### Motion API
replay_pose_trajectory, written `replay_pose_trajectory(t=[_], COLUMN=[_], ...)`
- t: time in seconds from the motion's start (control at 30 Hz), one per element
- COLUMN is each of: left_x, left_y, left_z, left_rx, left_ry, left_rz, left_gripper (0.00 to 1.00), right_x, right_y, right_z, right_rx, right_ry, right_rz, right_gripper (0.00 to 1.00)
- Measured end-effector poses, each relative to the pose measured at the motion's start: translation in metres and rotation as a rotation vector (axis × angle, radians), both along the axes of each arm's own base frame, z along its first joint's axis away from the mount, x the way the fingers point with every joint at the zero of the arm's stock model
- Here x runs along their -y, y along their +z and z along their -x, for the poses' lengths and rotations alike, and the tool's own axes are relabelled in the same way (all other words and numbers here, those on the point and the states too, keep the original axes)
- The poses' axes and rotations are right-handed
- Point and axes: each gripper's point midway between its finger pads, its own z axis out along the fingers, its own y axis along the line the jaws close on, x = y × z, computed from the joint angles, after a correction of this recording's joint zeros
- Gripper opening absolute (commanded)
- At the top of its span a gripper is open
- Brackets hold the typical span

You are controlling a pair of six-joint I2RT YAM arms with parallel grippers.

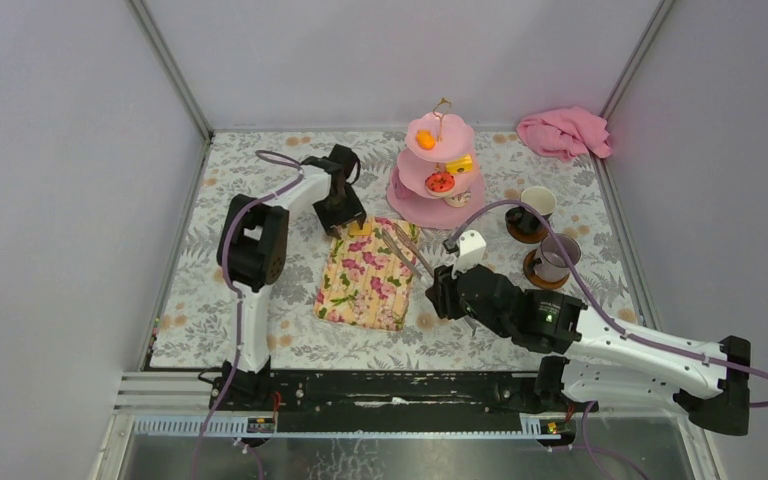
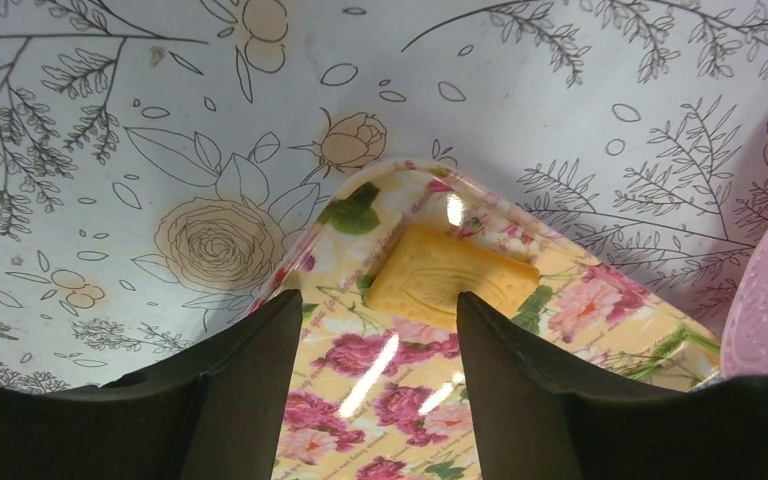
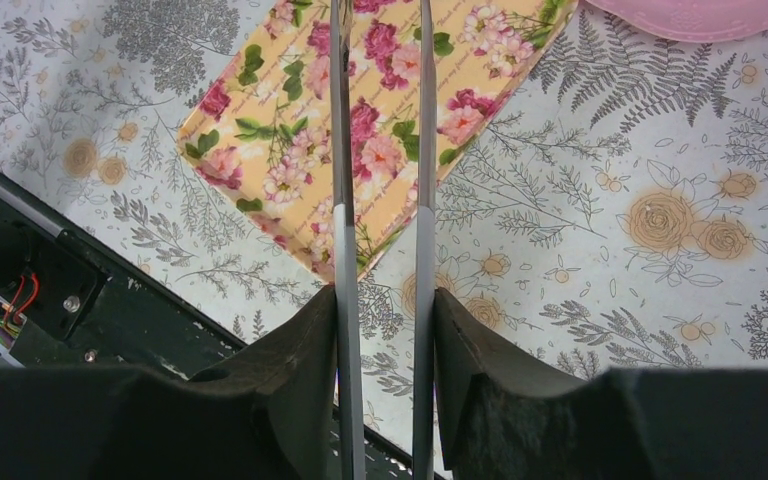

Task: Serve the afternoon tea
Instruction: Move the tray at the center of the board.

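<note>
L gripper (image 2: 380,325) is about half open and holds nothing. A yellow cake (image 2: 450,275) lies just past its tips, in the top corner of the flowery tray (image 2: 580,300). R gripper (image 3: 385,310) is shut on thin metal tongs (image 3: 341,150), which point up the frame over the tray. Pink stand (image 1: 415,208) is upper middle, w/ an orange cake (image 1: 426,139) & a red cake (image 1: 440,182) on it. The black mug (image 1: 538,203) and grey mug (image 1: 558,258) are to its right.

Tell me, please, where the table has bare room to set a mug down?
Bare tablecloth lies at the far left, behind the left arm, and along the near edge before the floral tray. Crowded: the right, between the pink stand, both mugs and the right arm.
</note>
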Motion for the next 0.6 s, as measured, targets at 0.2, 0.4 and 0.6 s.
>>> replay_pose_trajectory(t=[0.2,0.4,0.6], left_x=[-0.001,0.004,0.011], left_y=[0.012,0.03,0.01], left_z=[-0.012,-0.035,-0.031], left_rx=[0.044,0.121,0.087], left_ry=[-0.013,-0.032,-0.089], left_rz=[-0.042,-0.057,-0.088], left_gripper=[0.69,0.69,0.67], right_x=[0.001,0.0,-0.001], right_y=[0.004,0.003,0.002], right_z=[0.001,0.001,0.003], right_rx=[0.005,0.002,-0.006], right_ry=[0.001,0.003,0.013], right_rz=[-0.017,-0.015,-0.013], right_gripper=[0.42,0.42,0.42])
